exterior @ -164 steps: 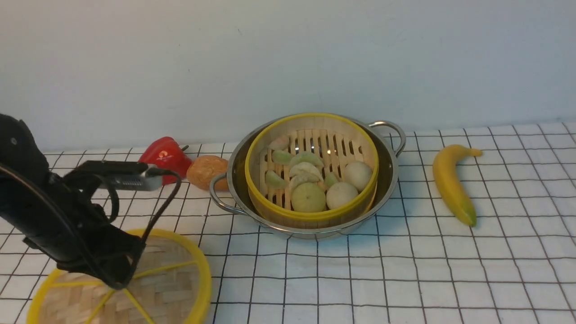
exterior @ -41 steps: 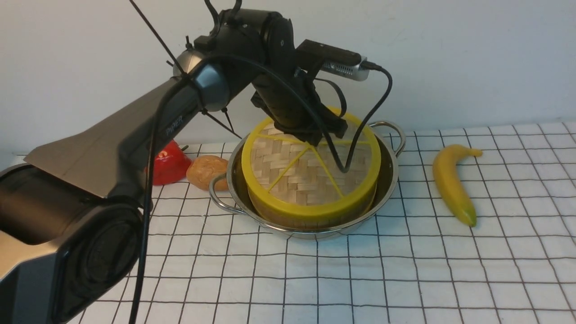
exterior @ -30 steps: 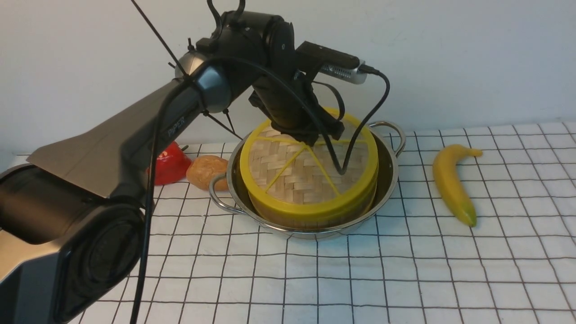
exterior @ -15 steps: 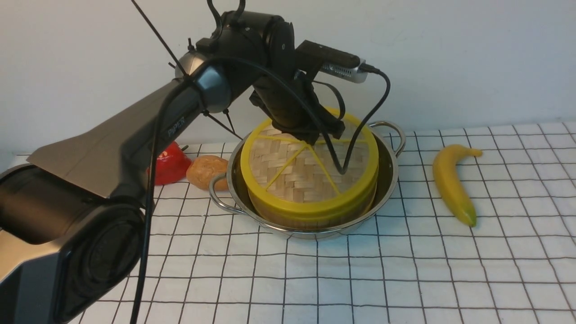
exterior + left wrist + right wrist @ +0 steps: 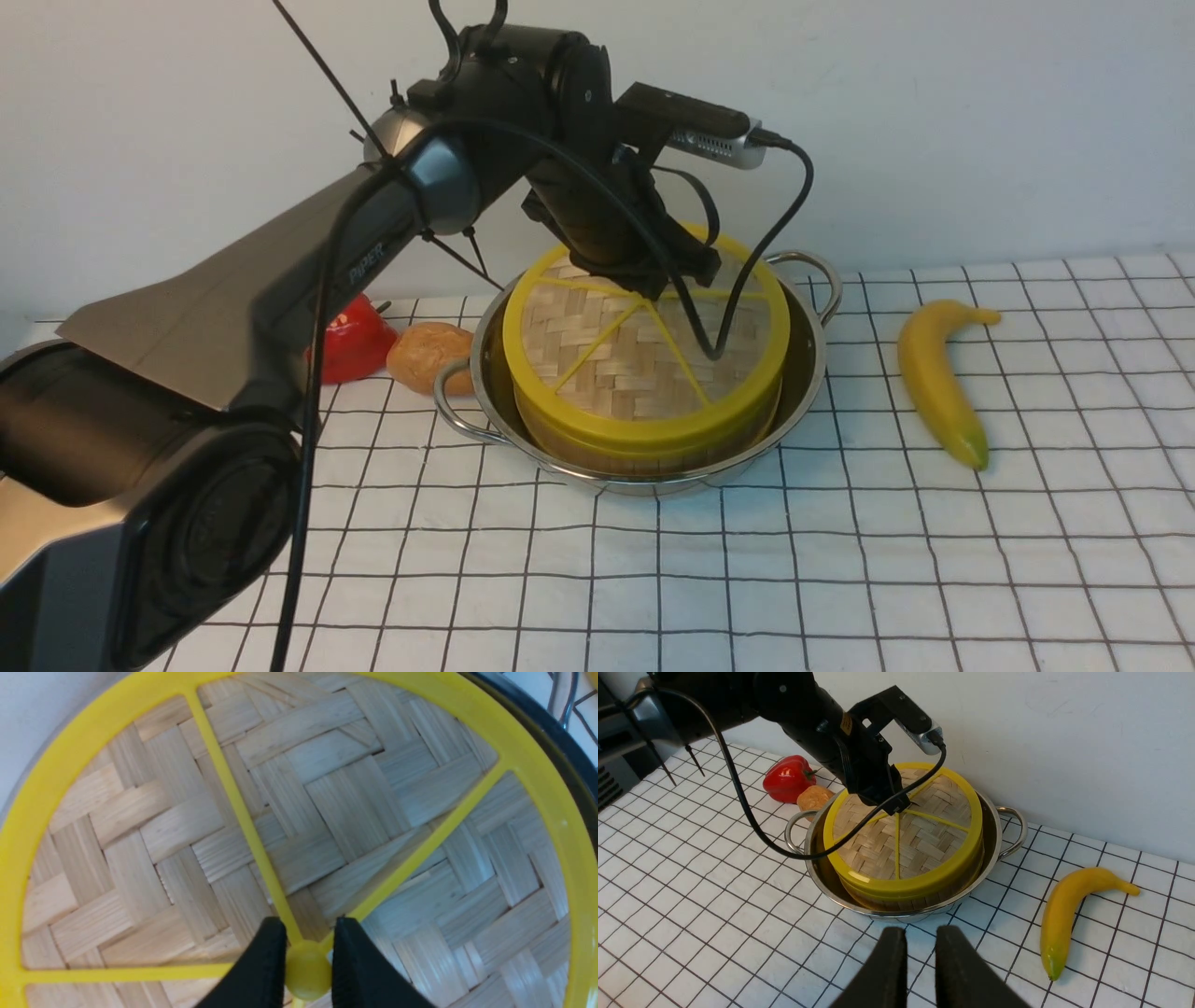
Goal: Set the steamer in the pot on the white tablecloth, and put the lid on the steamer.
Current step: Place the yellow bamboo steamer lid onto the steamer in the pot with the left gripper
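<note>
The lid [image 5: 635, 373], a woven-bamboo disc with a yellow rim and spokes, lies on top of the steamer [image 5: 644, 453]. Only the steamer's bamboo wall shows under it. The steamer stands inside the shiny pot [image 5: 803, 373] on the white tablecloth [image 5: 840, 579]. My left gripper [image 5: 644, 285] points down at the lid's middle. In the left wrist view, the left gripper [image 5: 307, 926] is shut on the lid's yellow hub [image 5: 306, 970], over the lid [image 5: 355, 788]. My right gripper [image 5: 921, 929] hangs back above the cloth, short of the pot [image 5: 994, 826]. Nothing sits in its narrow gap.
A yellow banana [image 5: 938, 383] lies on the cloth right of the pot. A red pepper [image 5: 345, 341] and a brown bread roll [image 5: 425, 355] sit to the pot's left, near the wall. My left arm stretches from the front left across to the pot.
Several seconds ago the lid lay on the cloth at front left; my left arm carried it onto the steamer. Over the last second the lid and gripper shifted slightly right.
</note>
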`<state>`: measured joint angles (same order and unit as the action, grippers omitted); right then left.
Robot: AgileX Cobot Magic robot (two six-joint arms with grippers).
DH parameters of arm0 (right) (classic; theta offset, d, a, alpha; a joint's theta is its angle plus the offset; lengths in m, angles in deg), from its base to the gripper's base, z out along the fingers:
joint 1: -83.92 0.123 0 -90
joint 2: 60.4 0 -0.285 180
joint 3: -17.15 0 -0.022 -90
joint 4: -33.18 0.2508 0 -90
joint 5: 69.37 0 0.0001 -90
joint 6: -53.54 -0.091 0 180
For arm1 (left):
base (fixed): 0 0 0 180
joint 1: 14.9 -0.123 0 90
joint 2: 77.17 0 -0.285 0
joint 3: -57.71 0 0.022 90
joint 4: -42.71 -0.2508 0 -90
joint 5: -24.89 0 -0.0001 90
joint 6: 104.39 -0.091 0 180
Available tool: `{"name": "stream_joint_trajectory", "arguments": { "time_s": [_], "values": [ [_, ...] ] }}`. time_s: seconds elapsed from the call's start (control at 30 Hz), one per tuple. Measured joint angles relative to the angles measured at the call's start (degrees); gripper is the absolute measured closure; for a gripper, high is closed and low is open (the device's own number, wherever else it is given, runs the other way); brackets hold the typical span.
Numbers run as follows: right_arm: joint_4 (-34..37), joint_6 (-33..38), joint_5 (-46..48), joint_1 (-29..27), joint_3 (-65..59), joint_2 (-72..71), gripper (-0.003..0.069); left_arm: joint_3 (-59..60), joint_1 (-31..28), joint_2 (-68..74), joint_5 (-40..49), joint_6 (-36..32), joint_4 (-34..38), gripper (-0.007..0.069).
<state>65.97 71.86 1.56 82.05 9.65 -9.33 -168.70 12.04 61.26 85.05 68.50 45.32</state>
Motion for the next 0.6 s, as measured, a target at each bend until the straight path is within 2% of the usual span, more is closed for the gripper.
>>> {"name": "stream_joint_trajectory", "arguments": {
  "time_s": [0.6],
  "values": [
    [0.0, 0.0, 0.0, 0.0, 0.0, 0.0, 0.0538, -0.3, 0.0, 0.9, 0.0, 0.0, 0.2, 0.0508]
  ]
}}
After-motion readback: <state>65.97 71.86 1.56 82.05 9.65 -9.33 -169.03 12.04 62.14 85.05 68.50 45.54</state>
